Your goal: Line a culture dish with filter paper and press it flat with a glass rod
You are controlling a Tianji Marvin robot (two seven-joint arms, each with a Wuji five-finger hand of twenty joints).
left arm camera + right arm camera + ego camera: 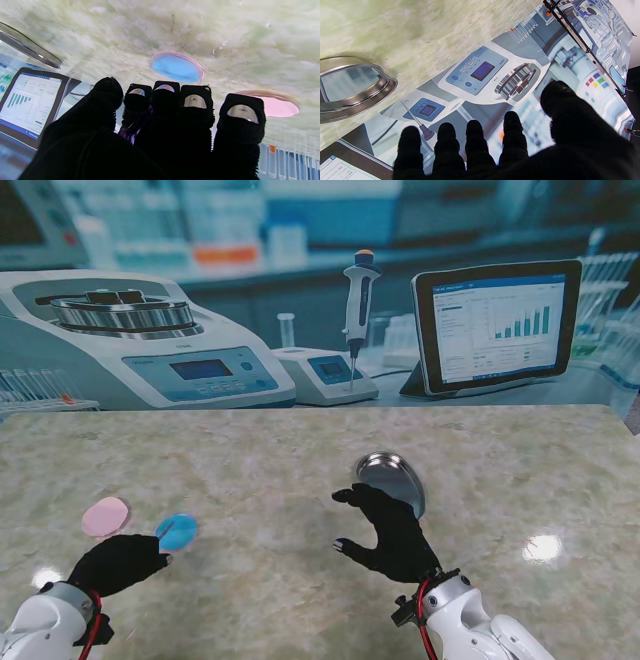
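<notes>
A shiny metal culture dish (388, 475) (357, 97) rests on the marble table right of centre. My right hand (392, 532) (495, 150) hovers at its nearer rim, open, fingers spread and thumb apart, holding nothing. On the left lie two round filter papers, a blue one (177, 531) (176, 67) and a pink one (105, 517) (277, 106). My left hand (118, 563) (162, 125) sits just nearer to me than the blue paper, fingers side by side and bent toward the table, holding the glass rod. The dish's rim (30, 50) also shows in the left wrist view.
Behind the table's far edge hangs a printed lab backdrop with a centrifuge (130, 330), a pipette (357, 310) and a tablet (495, 325). A bright light glare (542, 548) sits on the marble at the right.
</notes>
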